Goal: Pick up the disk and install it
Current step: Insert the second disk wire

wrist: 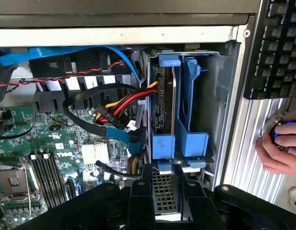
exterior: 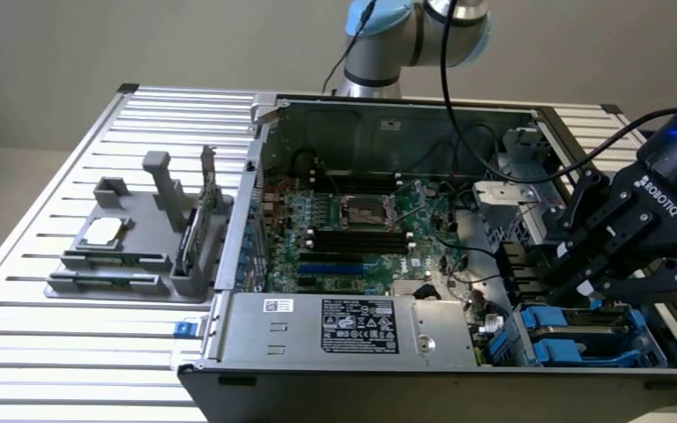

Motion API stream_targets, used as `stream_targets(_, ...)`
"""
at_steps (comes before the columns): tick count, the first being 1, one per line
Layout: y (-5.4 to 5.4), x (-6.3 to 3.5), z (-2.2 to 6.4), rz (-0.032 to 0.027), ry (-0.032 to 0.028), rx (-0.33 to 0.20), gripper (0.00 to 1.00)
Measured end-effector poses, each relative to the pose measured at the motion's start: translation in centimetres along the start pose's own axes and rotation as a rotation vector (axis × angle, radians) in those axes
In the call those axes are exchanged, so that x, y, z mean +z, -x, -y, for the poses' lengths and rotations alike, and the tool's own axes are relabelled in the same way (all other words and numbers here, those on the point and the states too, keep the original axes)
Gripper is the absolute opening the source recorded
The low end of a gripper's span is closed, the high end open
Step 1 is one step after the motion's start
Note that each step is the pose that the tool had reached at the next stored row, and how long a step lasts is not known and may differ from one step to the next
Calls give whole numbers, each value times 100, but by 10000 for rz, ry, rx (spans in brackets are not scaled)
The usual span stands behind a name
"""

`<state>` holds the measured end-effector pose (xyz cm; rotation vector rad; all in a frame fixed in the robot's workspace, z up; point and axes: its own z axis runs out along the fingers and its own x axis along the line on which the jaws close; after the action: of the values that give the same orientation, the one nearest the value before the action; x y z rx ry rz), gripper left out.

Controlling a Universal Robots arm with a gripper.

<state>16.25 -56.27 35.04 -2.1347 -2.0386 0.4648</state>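
Computer case (exterior: pixel 315 370) lower right: disk (wrist: pixel 163 103) sits in blue drive bay (wrist: pixel 192 139) | cables (wrist: pixel 121 103) crowd beside | gripper (wrist: pixel 167 184) fingers apart just above, grasping nothing | hand (wrist: pixel 281 151) at frame right

Plain beige wall (exterior: pixel 103 44) behind a slatted metal table (exterior: pixel 33 264) (silver, ribbed)

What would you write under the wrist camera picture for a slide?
Gripper poised at the blue drive bay of an open computer case, the disk seated edge-on in a slot, a person's hand nearby.
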Motion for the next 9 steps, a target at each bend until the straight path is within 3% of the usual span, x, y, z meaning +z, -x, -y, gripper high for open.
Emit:
stream_targets(2,-51,-6,4,-2,6,1,30)
stream_targets(5,-138,-34,16,21,62,17,30)
stream_targets(7,-172,-67,28,61,136,46,30)
stream_targets(9,-192,-90,36,100,249,91,30)
